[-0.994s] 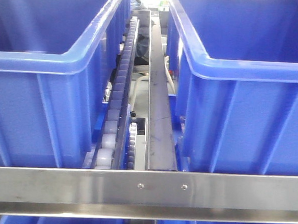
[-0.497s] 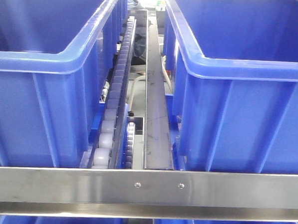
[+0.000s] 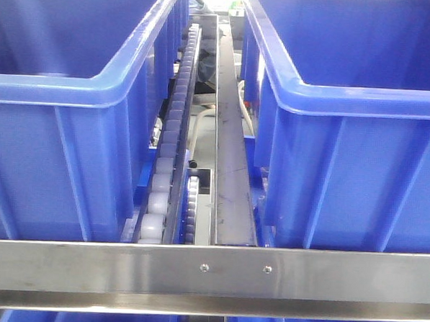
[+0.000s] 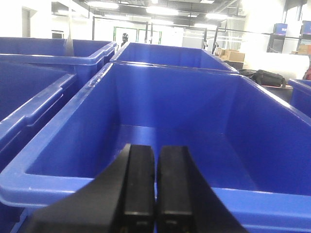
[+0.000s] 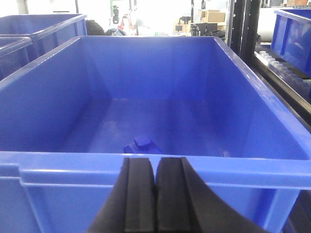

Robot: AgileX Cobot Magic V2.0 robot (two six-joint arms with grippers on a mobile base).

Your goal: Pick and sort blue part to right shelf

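Note:
The blue part, a small block with a raised knob, lies on the floor of a large blue bin, close behind its near wall. My right gripper is shut and empty, just outside that near rim and in line with the part. My left gripper is also shut and empty, at the near rim of another blue bin whose floor shows nothing. The front view shows the right shelf's steel front rail with two screws. Neither gripper appears in that view.
Behind the rail stand two large open-top blue bins, with a roller track and a steel divider between them. More blue bins stand to the left of my left gripper. A black rack post and rollers rise at the right.
The front view swayed a little to one side half a second ago and has come back. Nothing on the shelf has moved.

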